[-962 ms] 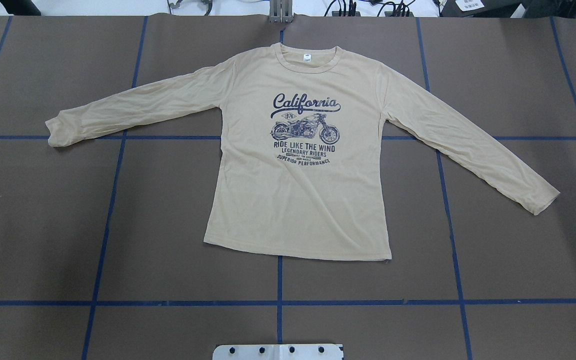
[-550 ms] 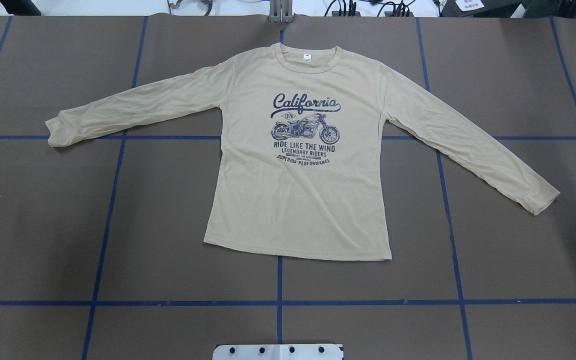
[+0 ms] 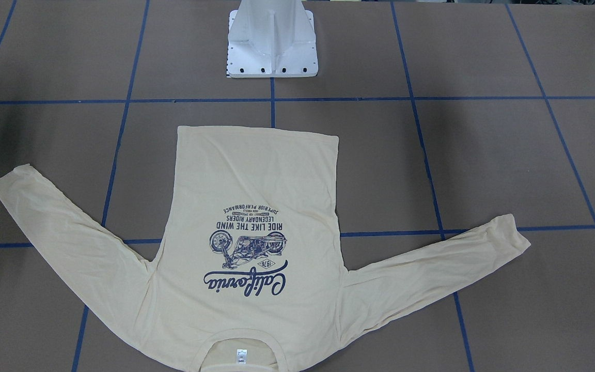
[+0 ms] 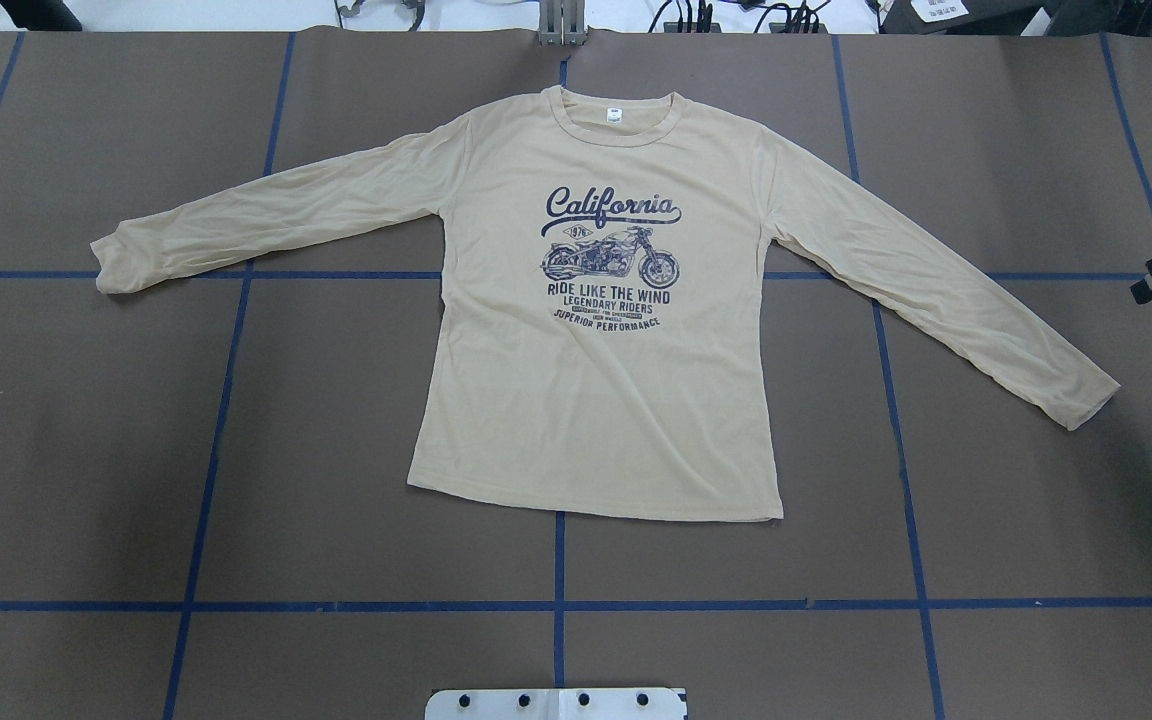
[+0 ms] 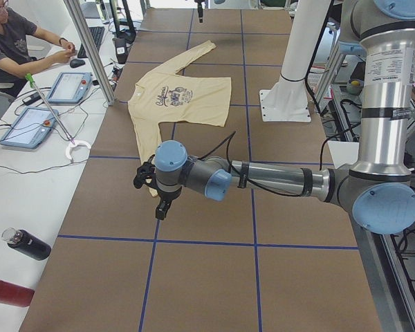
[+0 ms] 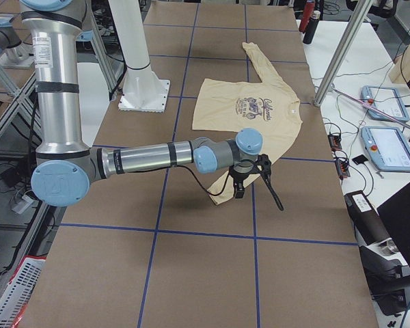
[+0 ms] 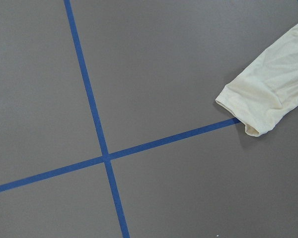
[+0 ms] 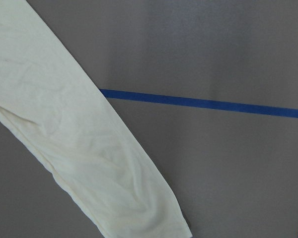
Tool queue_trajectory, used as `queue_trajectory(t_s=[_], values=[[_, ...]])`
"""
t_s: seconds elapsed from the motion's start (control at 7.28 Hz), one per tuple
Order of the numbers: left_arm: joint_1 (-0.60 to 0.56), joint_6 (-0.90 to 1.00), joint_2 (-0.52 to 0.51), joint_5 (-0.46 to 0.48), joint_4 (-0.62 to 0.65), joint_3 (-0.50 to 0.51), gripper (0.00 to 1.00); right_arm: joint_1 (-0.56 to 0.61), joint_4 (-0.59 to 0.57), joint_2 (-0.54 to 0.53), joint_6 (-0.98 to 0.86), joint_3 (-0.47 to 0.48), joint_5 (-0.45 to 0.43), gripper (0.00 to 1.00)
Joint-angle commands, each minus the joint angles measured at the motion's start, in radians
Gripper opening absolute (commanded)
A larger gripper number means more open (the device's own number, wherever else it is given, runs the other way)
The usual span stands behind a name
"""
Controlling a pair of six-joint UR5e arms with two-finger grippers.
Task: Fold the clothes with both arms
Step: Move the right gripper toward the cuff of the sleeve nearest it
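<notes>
- Thin, soft, cream-yellow shirt point(image 4: 596, 420) with long sleeves, spread flat and print side up on the worktop point(image 4: 316, 450); straight hem nearest the white base point(image 3: 272, 46), ribbed round collar farthest from it.
- Navy print point(image 4: 611, 255) at mid-chest: curly "California" lettering over a motorcycle, block capitals beneath. Small white label point(image 4: 615, 115) inside the collar.
- Both sleeves angled outward and back toward the base's side of the worktop, lightly creased, ending in rounded, slightly puckered cuffs.
- Matte brown worktop, paper-like, divided into large rectangles by thin blue tape point(image 4: 226, 350).
- Base of smooth white metal: a flat square plate with bolt holes under a tapering column.
- Silver-tubed left arm point(image 5: 277, 181) with light-blue caps, stretched out low from the base's side. Black left gripper point(image 5: 149, 200) raised over the worktop just beside one cuff, not touching it; cannot tell whether its fingers are apart or together.
- Black right gripper point(image 6: 260, 199) raised near the other sleeve's end, clear of the cloth, with two slim fingers spread apart and holding nothing.
</notes>
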Motion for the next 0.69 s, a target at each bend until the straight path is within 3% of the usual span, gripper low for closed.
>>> queue_trajectory(t_s=[0.0,0.27,0.55], values=[[0.0,-0.001,0.002,-0.018,-0.004,-0.016,1.0,-0.077,0.161,-0.048,0.093,-0.009,-0.091,1.0],[0.0,-0.002,0.0,-0.046,-0.004,-0.016,1.0,-0.123,0.178,-0.053,0.093,-0.041,-0.094,0.99],[0.0,-0.002,0.0,-0.047,-0.004,-0.016,1.0,-0.175,0.291,-0.051,0.135,-0.091,-0.101,0.99]])
